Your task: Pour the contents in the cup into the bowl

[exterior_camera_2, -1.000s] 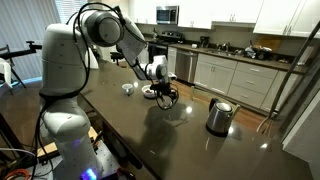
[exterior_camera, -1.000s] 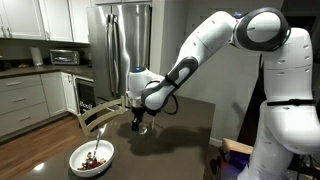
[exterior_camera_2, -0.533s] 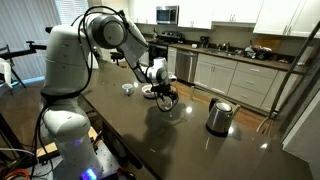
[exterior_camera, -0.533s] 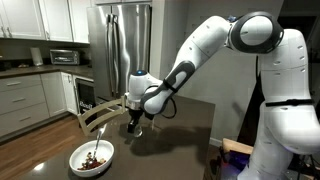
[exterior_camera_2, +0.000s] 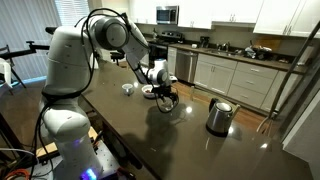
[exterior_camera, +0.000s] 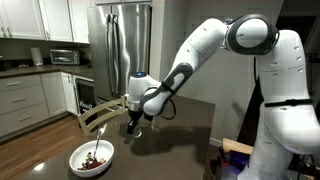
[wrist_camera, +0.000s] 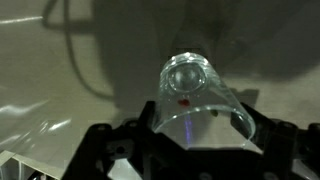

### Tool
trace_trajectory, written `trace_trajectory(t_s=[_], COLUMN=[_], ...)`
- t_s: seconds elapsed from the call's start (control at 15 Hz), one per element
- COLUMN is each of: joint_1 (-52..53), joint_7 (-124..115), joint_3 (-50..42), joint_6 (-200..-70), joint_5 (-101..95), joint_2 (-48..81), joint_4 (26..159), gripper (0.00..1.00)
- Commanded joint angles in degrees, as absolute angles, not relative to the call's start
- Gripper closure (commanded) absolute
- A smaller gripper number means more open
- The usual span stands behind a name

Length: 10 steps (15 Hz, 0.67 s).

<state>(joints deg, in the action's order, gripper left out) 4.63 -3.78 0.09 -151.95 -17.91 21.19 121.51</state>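
Observation:
My gripper [wrist_camera: 203, 132] is shut on the cup [wrist_camera: 198, 98], a small clear glass tumbler. In the wrist view its base points away from the camera and its rim sits between the black fingers [wrist_camera: 150, 125]. Only a tiny red speck and a small yellow-green one show inside the glass. In an exterior view the gripper [exterior_camera: 137, 123] hangs just above the dark table, to the right of the white bowl [exterior_camera: 78, 153]. The contents [exterior_camera: 93, 158], dark brown bits, lie in the bowl beside a spoon. In the opposite exterior view the gripper [exterior_camera_2: 168, 96] partly hides the bowl [exterior_camera_2: 149, 91].
A shiny steel kettle [exterior_camera_2: 219, 116] stands on the dark table [exterior_camera_2: 150, 135], well away from the gripper. A small white object [exterior_camera_2: 128, 88] sits near the bowl. A chair back [exterior_camera: 97, 115] rises behind the bowl. Kitchen cabinets and a steel fridge [exterior_camera: 120, 50] line the background.
The upper arm has shifted slightly. The gripper stays shut on the cup, almost in the same place.

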Motion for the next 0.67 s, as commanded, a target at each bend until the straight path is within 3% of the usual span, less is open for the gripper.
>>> trace_trajectory(t_s=[0.0, 0.33, 0.53, 0.6], joint_1=[4.12, 4.21, 4.29, 4.31], joint_7=[-1.35, -1.52, -1.65, -1.69], joint_3=[-0.02, -0.29, -0.41, -0.45], joint_6=[-152.77, -152.32, -152.18, -152.17], joint_5=[-16.07, -16.18, -16.29, -16.34], joint_2=[21.82, 21.80, 21.86, 21.86], joint_4=[120.85, 120.81, 120.79, 120.78], gripper=[0.44, 0.45, 0.05, 0.04])
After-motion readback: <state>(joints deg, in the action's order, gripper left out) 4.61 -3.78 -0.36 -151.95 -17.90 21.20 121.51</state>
